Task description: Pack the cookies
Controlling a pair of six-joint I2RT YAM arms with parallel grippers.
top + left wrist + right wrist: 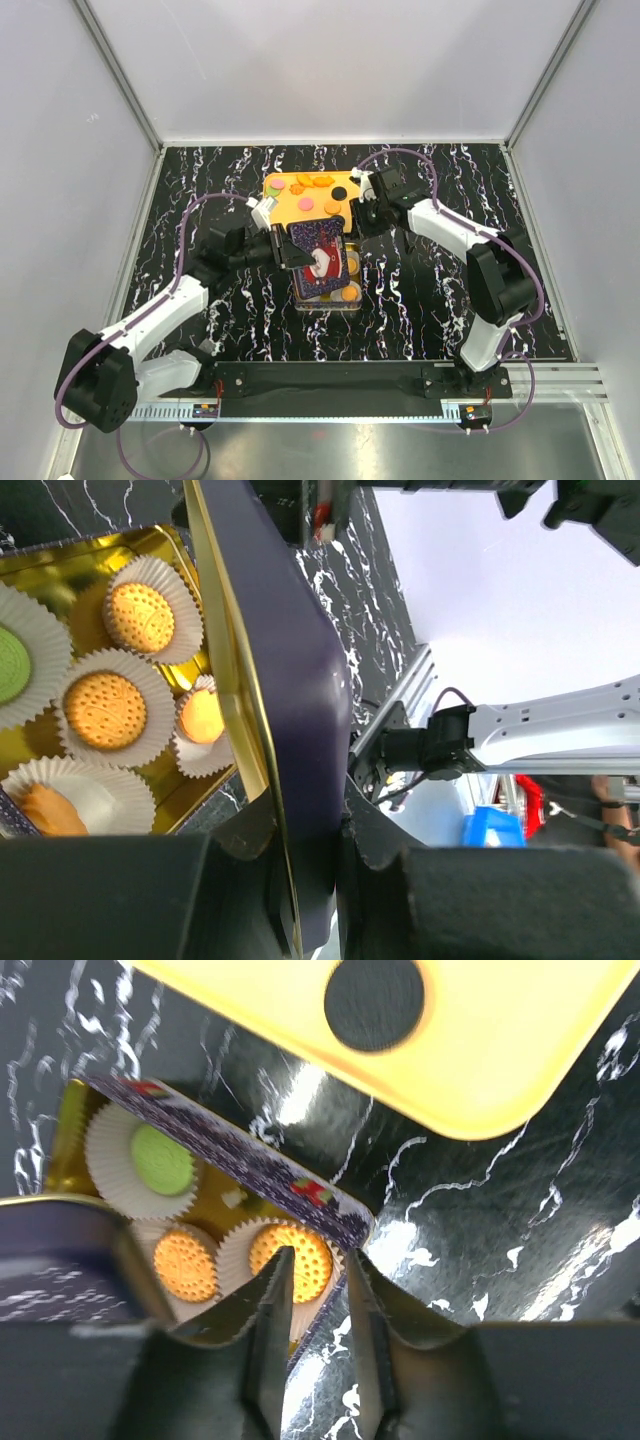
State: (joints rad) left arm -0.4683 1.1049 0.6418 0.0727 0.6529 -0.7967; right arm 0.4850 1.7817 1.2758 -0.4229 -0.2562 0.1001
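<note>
Two black cookies (374, 1002), one tray (500, 1060)

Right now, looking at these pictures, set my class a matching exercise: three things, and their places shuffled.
1 flat round black cookies
2 white pleated paper cups
3 dark purple metal lid with gold rim

A clamped in the left gripper
B inside the gold-lined tin
C on the yellow-orange plastic tray

Pairs: 1-C, 2-B, 3-A

No legible text or labels anywhere.
</note>
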